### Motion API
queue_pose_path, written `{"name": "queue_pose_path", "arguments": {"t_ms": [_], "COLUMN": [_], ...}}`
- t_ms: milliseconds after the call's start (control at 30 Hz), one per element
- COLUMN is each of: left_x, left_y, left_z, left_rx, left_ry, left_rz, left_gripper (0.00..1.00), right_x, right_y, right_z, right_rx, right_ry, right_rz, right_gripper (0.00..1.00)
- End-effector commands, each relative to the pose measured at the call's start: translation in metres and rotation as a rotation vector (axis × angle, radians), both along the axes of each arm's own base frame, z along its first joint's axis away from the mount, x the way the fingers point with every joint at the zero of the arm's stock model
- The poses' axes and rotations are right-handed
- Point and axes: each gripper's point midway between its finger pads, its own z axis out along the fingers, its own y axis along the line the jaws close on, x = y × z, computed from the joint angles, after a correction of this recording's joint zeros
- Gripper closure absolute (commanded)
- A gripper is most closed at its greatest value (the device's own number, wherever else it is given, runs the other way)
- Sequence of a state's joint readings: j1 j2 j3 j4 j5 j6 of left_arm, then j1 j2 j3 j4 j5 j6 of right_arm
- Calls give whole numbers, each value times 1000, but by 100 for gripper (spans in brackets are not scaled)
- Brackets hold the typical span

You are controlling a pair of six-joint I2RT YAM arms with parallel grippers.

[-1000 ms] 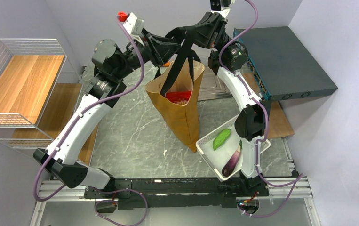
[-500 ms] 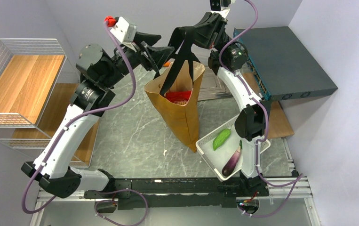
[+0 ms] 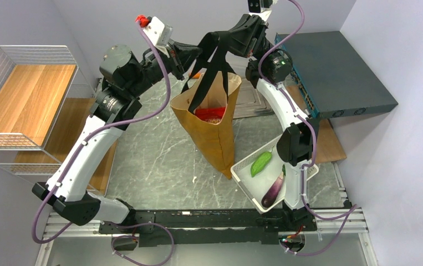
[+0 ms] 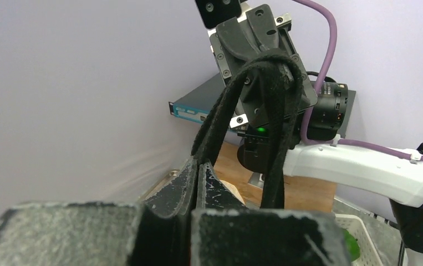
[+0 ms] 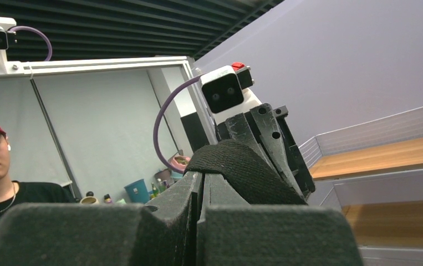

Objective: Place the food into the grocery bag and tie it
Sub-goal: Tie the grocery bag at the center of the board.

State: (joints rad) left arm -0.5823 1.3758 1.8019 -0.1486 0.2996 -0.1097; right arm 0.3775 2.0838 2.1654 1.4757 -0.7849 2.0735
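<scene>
- The right hand [image 5: 200,185] is pressed together on the straps [image 5: 242,166], so the bag [image 3: 212,138] hangs from it over the bench [image 3: 153,160].
- The left hand [image 4: 198,165], pressed together too, seems to pinch one of the straps. This thin hold may slip when it pulls.
- If the right grip loosens, the bag drops and the red packet [image 3: 210,113] spills.

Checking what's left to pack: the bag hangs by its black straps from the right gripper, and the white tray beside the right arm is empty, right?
Not empty: the top external view shows the white tray holding a green vegetable and a purple eggplant. The rest holds.
</scene>
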Motion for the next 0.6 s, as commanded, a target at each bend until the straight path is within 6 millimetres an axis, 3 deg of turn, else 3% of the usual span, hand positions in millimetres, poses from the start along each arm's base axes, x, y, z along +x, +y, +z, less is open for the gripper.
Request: {"name": "queue_pose_path", "arguments": {"t_ms": [0,300,467,567], "left_x": [-8,-5,2,11], "left_y": [9,39,48,50], "left_z": [27,73,77,70], "left_rx": [-18,75,175,220], "left_ry": [-70,-229,-337,-348], "left_rz": [24,209,322,372], "left_gripper": [100,100,100,100], "right_x": [-42,-43,-43,-43], "right_y": [-38,-40,-40,-42], "right_z": [31,31,31,32], "right_rx": [10,17,17,23], "right_ry": [128,127,129,126], "right_rz": [281,279,282,281], "right_gripper": [100,100,100,100]}}
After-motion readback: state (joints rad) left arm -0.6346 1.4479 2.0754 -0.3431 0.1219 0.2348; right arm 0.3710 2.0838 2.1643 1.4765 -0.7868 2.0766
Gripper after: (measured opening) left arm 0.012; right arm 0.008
